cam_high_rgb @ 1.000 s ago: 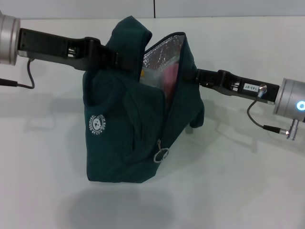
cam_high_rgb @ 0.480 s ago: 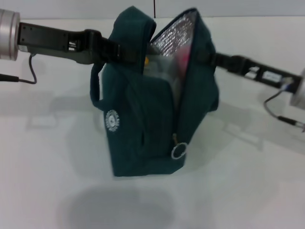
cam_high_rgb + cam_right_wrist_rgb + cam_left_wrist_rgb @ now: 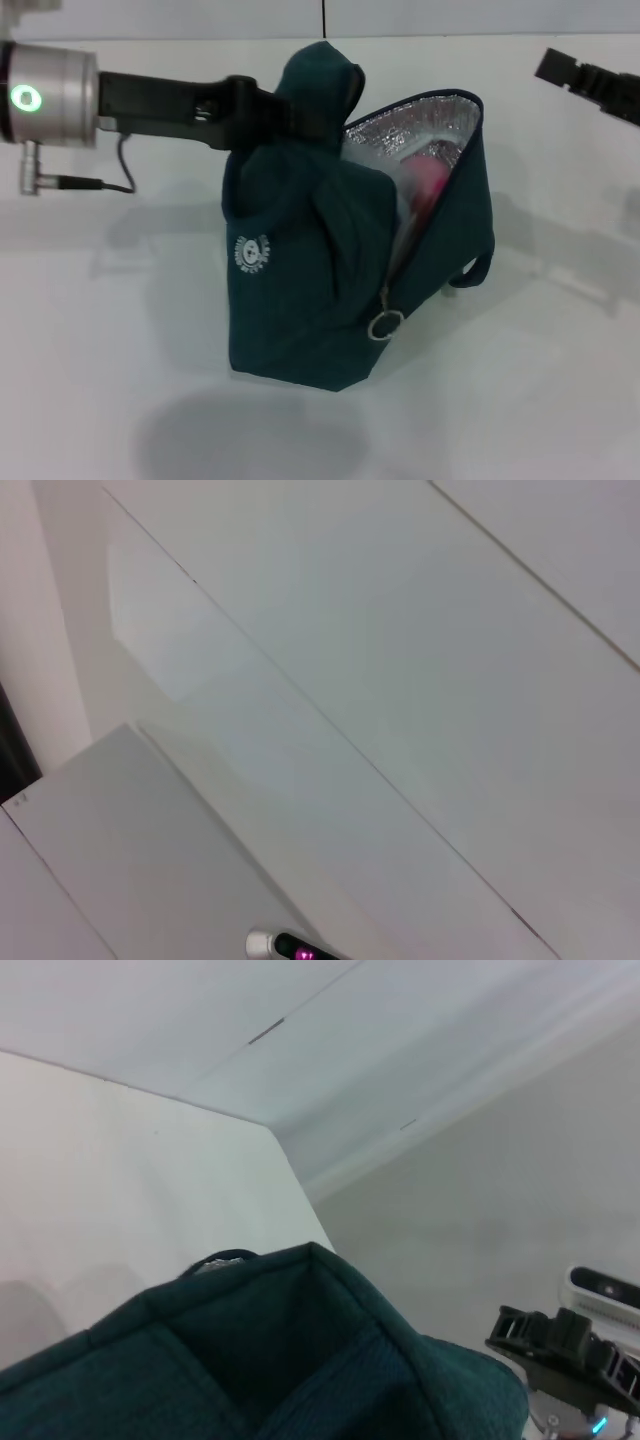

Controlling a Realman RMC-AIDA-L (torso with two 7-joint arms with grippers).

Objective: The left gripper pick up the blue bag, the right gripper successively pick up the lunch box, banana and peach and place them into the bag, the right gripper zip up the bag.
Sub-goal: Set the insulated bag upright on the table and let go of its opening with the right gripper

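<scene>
The blue bag (image 3: 330, 290) hangs over the white table (image 3: 110, 400), its ring-pull zipper (image 3: 384, 325) low and its mouth open. The pink peach (image 3: 432, 182) shows inside. The left gripper (image 3: 305, 112) is pinched tight on the bag's top. The right gripper (image 3: 590, 82) sits far back, well apart; it is nearly shut.

Head view: from above, looking forward and down over the white bench (image 3: 120, 400) at the blue bag (image 3: 300, 300), fairly near. Left wrist view: pressed close against the same bag's fabric (image 3: 300, 1360), facing across the bench towards the wall. Right wrist view: aimed away at pale wall panels only, sharing nothing with the others.
</scene>
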